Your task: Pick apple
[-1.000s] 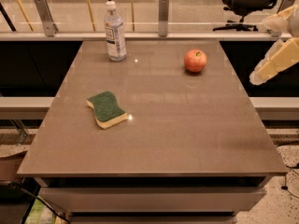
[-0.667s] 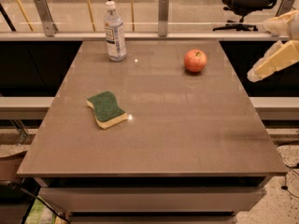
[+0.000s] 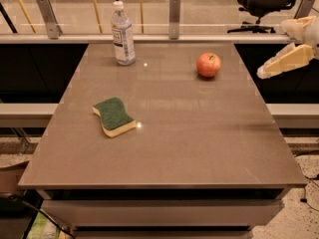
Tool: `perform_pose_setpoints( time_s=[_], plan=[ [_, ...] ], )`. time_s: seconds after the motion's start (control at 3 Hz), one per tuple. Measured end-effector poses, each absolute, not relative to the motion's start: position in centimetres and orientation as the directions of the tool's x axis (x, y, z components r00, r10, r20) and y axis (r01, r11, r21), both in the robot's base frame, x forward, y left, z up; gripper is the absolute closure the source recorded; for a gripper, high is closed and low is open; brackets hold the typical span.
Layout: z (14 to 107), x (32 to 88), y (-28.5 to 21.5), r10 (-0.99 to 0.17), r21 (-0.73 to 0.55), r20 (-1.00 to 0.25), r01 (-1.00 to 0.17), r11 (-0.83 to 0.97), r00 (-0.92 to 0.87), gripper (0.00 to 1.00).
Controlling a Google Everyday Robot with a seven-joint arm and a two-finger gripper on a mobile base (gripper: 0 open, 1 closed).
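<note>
– where's the apple?
– far right part of the table, well apart from the bottle and sponge.
– and your gripper?
– it hangs beyond the table's right edge, near the apple, not touching. its fingers are spread wide. i judge this the approach: next i reach left, over the apple.

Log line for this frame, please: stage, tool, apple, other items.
stage: pre-grasp | tool: beyond table right edge, apart from apple | apple: on table, far right, untouched | other: bottle far left, sponge left
</note>
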State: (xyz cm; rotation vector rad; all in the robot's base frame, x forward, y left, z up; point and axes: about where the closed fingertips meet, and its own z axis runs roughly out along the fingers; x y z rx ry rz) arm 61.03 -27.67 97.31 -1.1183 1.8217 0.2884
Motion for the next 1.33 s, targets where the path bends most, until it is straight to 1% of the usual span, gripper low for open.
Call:
perform_pose_setpoints(
  time_s=[0.33, 0.67, 1.0, 1.33],
  plan=[
    [96.0, 63.6, -28.4, -0.512, -0.234, -0.847, -0.762, 0.603, -0.145, 0.00],
    [96.0, 63.6, -28.4, -0.512, -0.234, -0.847, -0.762, 0.603, -0.145, 0.00],
    [95.8, 64.0, -27.5, -0.493, -0.226, -0.860, -0.768, 0.600, -0.132, 0.00],
    [95.1, 65.6, -26.1, -0.451, -0.202, -0.886, -0.788, 0.582, -0.106, 0.00]
  ],
)
